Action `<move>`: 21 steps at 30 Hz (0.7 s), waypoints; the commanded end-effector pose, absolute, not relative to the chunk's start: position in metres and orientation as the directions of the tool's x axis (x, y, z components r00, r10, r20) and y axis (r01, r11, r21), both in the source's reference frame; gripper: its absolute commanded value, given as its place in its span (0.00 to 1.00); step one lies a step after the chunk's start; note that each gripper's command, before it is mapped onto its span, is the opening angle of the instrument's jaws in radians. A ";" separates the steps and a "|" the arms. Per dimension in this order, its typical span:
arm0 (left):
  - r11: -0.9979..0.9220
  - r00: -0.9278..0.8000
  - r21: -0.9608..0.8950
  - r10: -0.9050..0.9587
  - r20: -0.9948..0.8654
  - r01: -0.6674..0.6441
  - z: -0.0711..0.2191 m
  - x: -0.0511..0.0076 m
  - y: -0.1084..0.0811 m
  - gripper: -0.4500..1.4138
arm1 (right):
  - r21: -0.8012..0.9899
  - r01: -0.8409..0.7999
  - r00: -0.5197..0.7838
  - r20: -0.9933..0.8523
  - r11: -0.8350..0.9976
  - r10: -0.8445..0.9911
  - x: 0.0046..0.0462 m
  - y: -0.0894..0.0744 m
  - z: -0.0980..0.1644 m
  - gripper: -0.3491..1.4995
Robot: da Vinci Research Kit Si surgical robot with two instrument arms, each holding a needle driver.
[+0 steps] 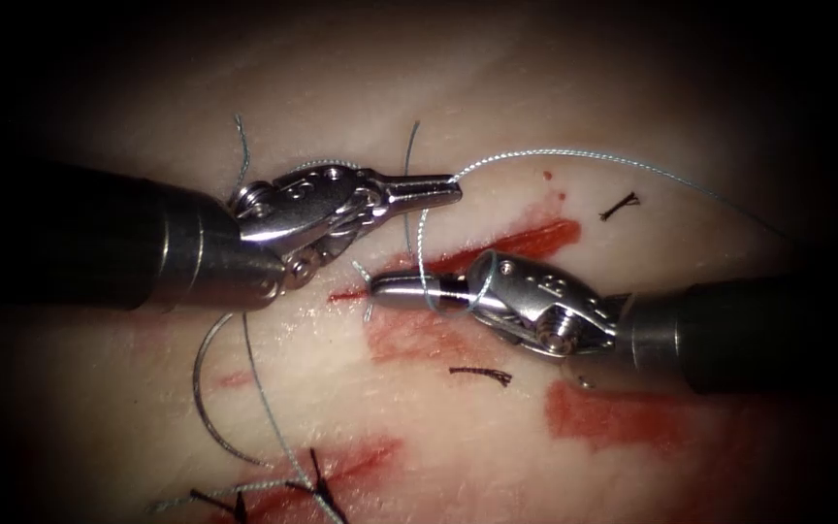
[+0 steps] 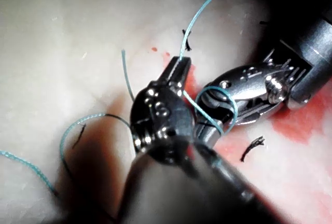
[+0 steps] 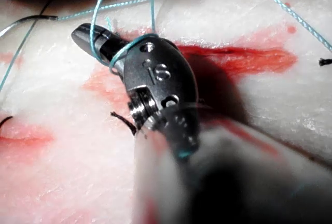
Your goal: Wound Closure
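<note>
My left tool [image 1: 453, 189] lies across the cut [image 1: 526, 241] from the left. Its jaws are shut on the blue thread [image 1: 574, 152] at their very tip [image 2: 179, 66]. From there the thread drops and winds in a loop [image 1: 426, 291] around the shut jaws of my right tool [image 1: 377, 286], which lies over the cut and points left [image 3: 83, 33]. I see nothing between the right jaws. A short thread end [image 1: 363, 275] lies beside their tip. The curved needle [image 1: 198, 388] lies free on the tissue, left of the cut, held by neither tool.
Black knotted stitches [image 1: 314, 485] sit at the near end of the wound. Cut black thread ends [image 1: 621, 204] [image 1: 482, 374] lie on the tissue. Red fluid [image 1: 613, 412] stains the near right. More blue thread [image 1: 264, 408] trails past the needle.
</note>
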State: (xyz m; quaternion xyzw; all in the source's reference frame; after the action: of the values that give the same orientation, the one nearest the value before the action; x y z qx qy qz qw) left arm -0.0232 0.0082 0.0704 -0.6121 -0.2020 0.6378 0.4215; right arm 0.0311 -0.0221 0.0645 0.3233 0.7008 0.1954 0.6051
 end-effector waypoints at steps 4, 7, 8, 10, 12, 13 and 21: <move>-0.583 0.104 -0.744 0.760 -0.641 -0.325 0.072 -0.0227 0.008 0.00 | 0.663 0.193 -0.176 -0.702 0.723 0.691 0.0324 -0.023 0.064 0.00; -0.604 0.078 -0.715 0.742 -0.666 -0.353 0.072 -0.0224 0.008 0.00 | 0.677 0.143 -0.211 -0.692 0.722 0.691 0.0323 -0.022 0.064 0.00; -0.612 0.064 -0.702 0.735 -0.675 -0.363 0.072 -0.0223 0.008 0.00 | 0.679 0.131 -0.222 -0.690 0.722 0.689 0.0323 -0.022 0.064 0.00; -0.623 0.038 -0.680 0.726 -0.687 -0.386 0.072 -0.0223 0.007 0.00 | 0.680 0.123 -0.257 -0.681 0.723 0.685 0.0323 -0.022 0.064 0.00; -0.622 0.007 -0.666 0.729 -0.685 -0.412 0.073 -0.0224 0.006 0.00 | 0.723 0.081 -0.310 -0.636 0.686 0.706 0.0323 -0.022 0.064 0.00; -0.622 -0.003 -0.663 0.730 -0.683 -0.418 0.073 -0.0225 0.006 0.00 | 0.738 0.048 -0.326 -0.625 0.673 0.709 0.0324 -0.021 0.064 0.00; -0.659 -0.069 -0.608 0.701 -0.709 -0.442 0.073 -0.0227 0.005 0.00 | 0.814 -0.232 -0.405 -0.578 0.532 0.708 0.0323 -0.021 0.064 0.00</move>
State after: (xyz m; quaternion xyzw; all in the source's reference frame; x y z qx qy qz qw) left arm -0.0223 0.0055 0.0722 -0.5539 -0.1140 0.7246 0.3940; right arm 0.0314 -0.0209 0.0636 0.1668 0.7028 0.4606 0.5158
